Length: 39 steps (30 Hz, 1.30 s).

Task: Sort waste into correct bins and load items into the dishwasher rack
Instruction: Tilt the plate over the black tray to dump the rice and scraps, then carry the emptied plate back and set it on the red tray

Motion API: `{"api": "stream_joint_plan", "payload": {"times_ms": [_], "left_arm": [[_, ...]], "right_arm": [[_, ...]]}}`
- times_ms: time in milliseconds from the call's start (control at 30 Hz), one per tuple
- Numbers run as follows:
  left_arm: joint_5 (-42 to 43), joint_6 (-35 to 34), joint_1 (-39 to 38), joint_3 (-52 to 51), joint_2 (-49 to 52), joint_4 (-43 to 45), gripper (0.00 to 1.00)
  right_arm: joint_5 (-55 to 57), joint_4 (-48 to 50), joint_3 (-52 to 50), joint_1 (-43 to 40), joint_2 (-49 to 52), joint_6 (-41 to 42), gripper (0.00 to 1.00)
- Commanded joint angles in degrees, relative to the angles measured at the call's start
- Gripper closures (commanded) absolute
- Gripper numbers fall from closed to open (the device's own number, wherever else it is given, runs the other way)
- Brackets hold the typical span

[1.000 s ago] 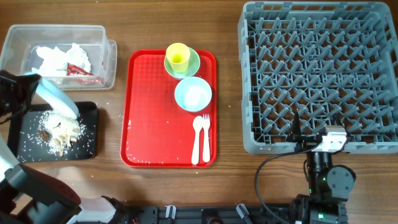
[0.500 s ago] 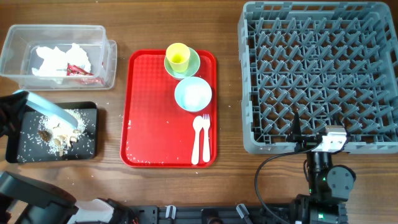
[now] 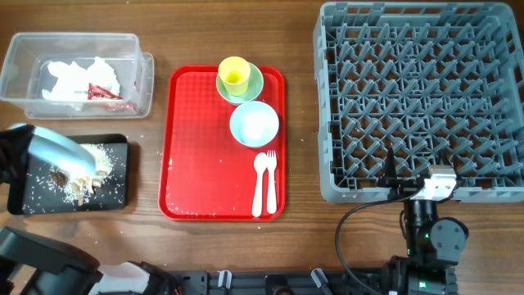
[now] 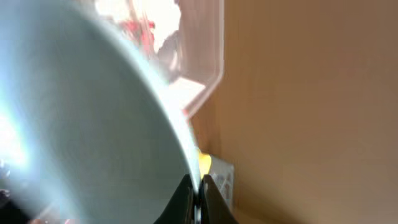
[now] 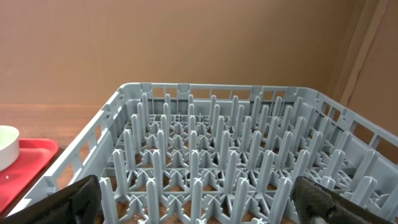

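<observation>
Wooden table (image 3: 146, 176) at lower left could catch scraps (image 3: 82, 174) if the tilted plate (image 3: 56, 152), rim-pinched by the left gripper (image 4: 194, 188), slips past the tray (image 3: 115, 197).

Wood-grain table (image 3: 299, 246), mid-brown. Plain tan wall (image 5: 186, 37) behind; angled panel (image 5: 376, 56) at rt. Even light.

Lab: wooden table (image 3: 299, 123), cabled robot base (image 3: 434, 238)

On the table (image 3: 303, 246), the tub (image 3: 20, 74) sits far left, the shallow tray (image 3: 119, 197) before it under the plate (image 3: 56, 152), the large tray (image 3: 205, 139) centre, the rack (image 3: 409, 98) right.
</observation>
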Motion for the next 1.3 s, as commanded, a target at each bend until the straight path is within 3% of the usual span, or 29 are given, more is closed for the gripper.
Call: {"api": "stream_joint_plan", "payload": {"times_ms": [0, 67, 333, 433, 633, 800, 933, 1133, 1267], "left_arm": [[1.75, 2.34, 0.52, 0.55, -0.63, -5.25, 0.96], [0.37, 2.97, 0.0, 0.55, -0.57, -4.48, 0.96], [4.39, 12.39, -6.45, 0.55, -0.74, -17.46, 0.96], [4.35, 18.29, -13.11, 0.55, -0.74, -22.14, 0.96], [2.82, 19.69, -27.56, 0.55, -0.74, -23.85, 0.96], [-7.32, 19.15, -44.17, 0.55, -0.72, -19.06, 0.96], [-18.25, 12.11, -55.15, 0.55, -0.72, -14.82, 0.96], [-50.47, -11.06, -72.76, 0.55, -0.7, -10.32, 0.96], [-55.47, -14.99, -79.34, 0.55, -0.2, -9.44, 0.96]], "right_arm": [[0.5, 0.22, -0.11, 0.17, 0.0, -0.55, 0.0], [0.5, 0.22, -0.11, 0.17, 0.0, -0.55, 0.0], [0.5, 0.22, -0.11, 0.17, 0.0, -0.52, 0.0], [0.5, 0.22, -0.11, 0.17, 0.0, -0.55, 0.0], [0.5, 0.22, -0.11, 0.17, 0.0, -0.55, 0.0], [0.5, 0.22, -0.11, 0.17, 0.0, -0.55, 0.0], [0.5, 0.22, -0.11, 0.17, 0.0, -0.55, 0.0], [0.5, 0.22, -0.11, 0.17, 0.0, -0.55, 0.0], [0.5, 0.22, -0.11, 0.17, 0.0, -0.57, 0.0]]}}
